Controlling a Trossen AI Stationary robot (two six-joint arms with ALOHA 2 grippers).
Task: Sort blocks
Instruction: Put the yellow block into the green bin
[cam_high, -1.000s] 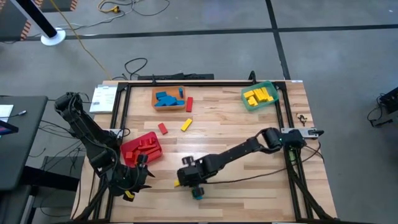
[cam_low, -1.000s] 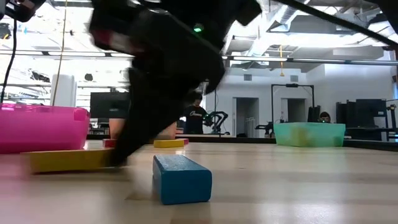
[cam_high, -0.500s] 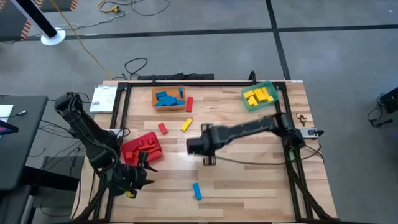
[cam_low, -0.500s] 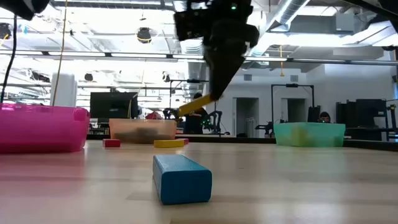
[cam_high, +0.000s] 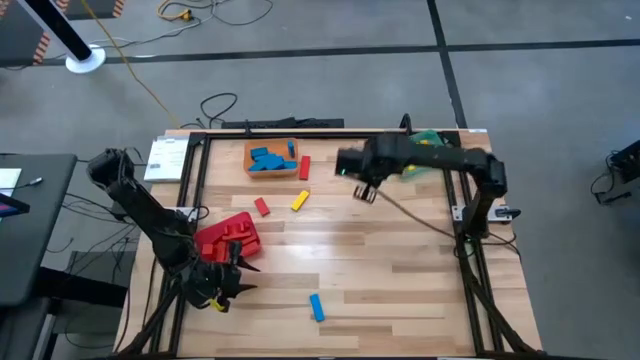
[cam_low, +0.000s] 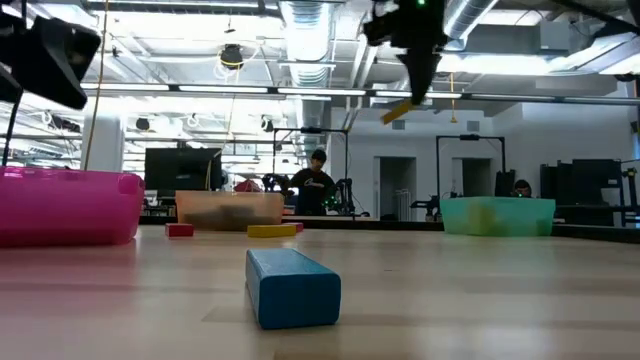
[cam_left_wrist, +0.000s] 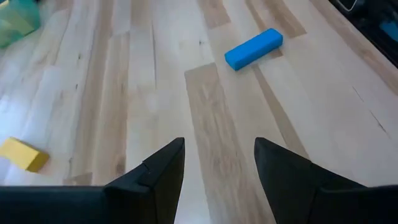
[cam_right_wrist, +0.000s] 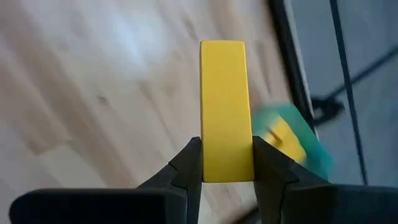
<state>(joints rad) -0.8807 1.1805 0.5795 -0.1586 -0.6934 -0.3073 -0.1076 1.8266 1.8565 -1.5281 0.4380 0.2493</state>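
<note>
My right gripper (cam_high: 365, 190) hangs high over the far right of the table, shut on a yellow block (cam_right_wrist: 224, 106), close to the green bin (cam_high: 428, 140) holding yellow blocks. The block also shows high in the low view (cam_low: 397, 112). A blue block (cam_high: 316, 307) lies flat on the wood near the front edge. A red block (cam_high: 262, 207) and a yellow block (cam_high: 299, 201) lie mid-table, and another red block (cam_high: 304, 167) lies beside the orange bin (cam_high: 270, 158). My left gripper (cam_left_wrist: 217, 149) stands open at the near left, touching nothing. My right gripper pinches the yellow block between its two fingers by the two long sides (cam_right_wrist: 208, 134), at one end. The fingers lie along the block, whose other end (cam_right_wrist: 222, 53) sticks out past the fingertips. They slant downward from above. The block is lifted clear and tilted, high above the table.
The orange bin holds several blue blocks. A red bin (cam_high: 228, 238) with red blocks stands at the left, next to my left gripper. A black frame (cam_high: 330, 133) runs along the table's edges. Bare wood lies between the blue block and the green bin.
My right gripper has risen from the table beside the blue block, carrying the yellow block up and toward the far right, toward the green bin, and turning as it went. The blue block has stayed put. My left gripper has sunk a little.
</note>
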